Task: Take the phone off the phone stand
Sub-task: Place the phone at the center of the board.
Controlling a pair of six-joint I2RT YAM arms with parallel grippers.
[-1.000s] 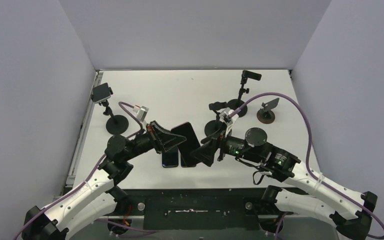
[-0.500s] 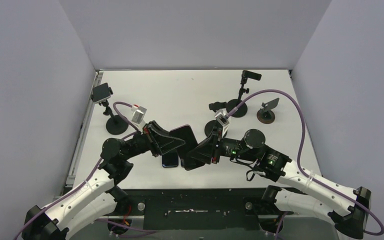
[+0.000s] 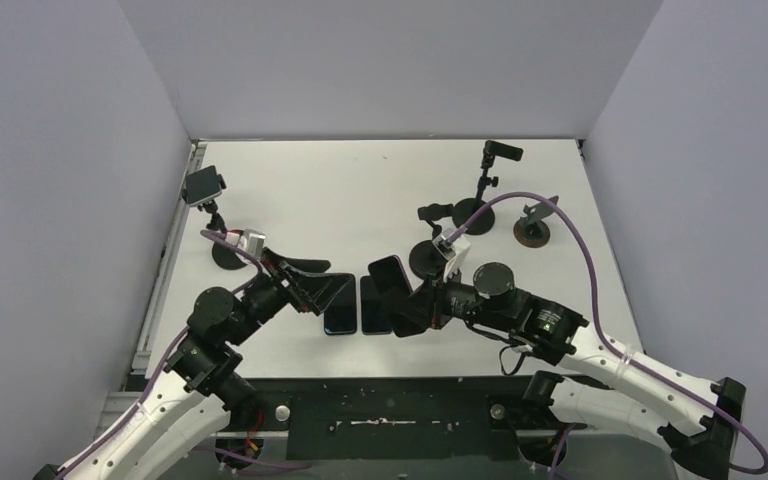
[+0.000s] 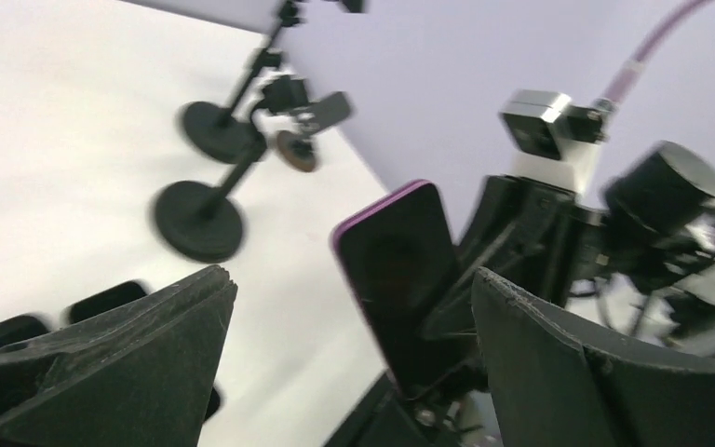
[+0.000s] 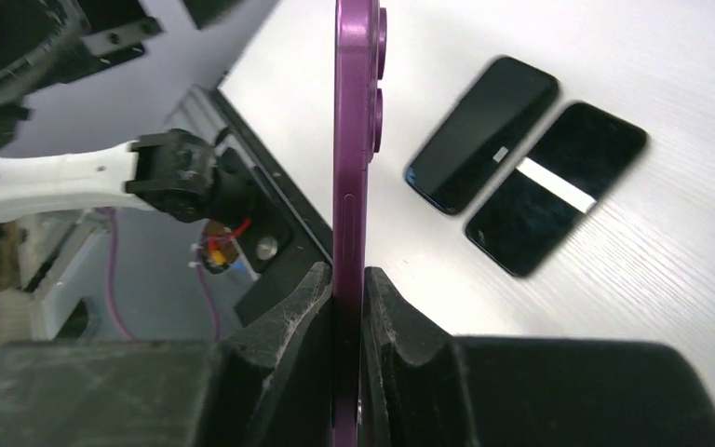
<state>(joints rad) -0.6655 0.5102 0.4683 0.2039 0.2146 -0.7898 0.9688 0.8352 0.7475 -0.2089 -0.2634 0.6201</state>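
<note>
Phone: slim, purple back and edge, dark screen, two round lenses near the top. It is held on end, edge-on to the right wrist camera, up off the table. The right gripper is clamped on its lower end, one finger on each face. The left gripper is spread wide with nothing in it, just left of the phone and not touching it. Two dark phones lie flat side by side on the table underneath. One stand sits just behind the right gripper, apart from the phone. The far-left stand carries a small dark device in its clamp.
</note>
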